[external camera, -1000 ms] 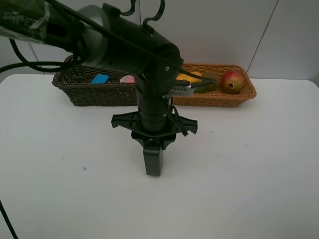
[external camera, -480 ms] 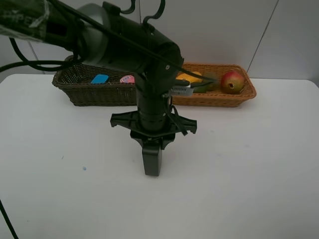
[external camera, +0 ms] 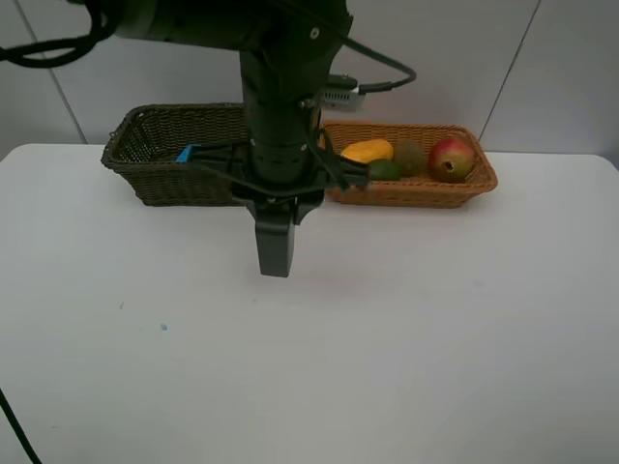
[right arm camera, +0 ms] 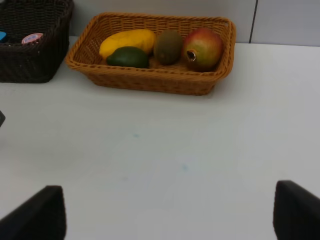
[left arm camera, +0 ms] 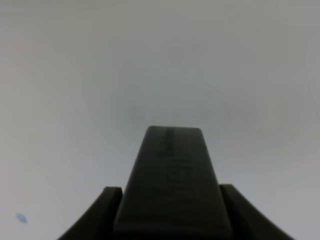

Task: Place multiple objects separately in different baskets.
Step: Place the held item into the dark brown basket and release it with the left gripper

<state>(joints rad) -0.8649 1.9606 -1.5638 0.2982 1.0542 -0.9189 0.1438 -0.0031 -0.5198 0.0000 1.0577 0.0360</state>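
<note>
Jaws of the left gripper are closed on a dark grey block, pointing down above bare table just in front of the dark basket. Right gripper stands wide and empty, its fingertips framing bare tabletop in front of the orange-tan basket, well apart from it.

Judgement: sorting looks near done; step in hand is lifting clear. Raise the arm straight, and keep the wrist off the dark basket's rim on the way.

Orange-tan basket holds four fruits in a row: mango, yellow-orange and long; avocado, dark green, touching the mango's front; kiwi, dull brown; pomegranate, red with yellow blush. Dark basket shows a blue eraser and a pink bottle; the rest is hidden behind the arm
</note>
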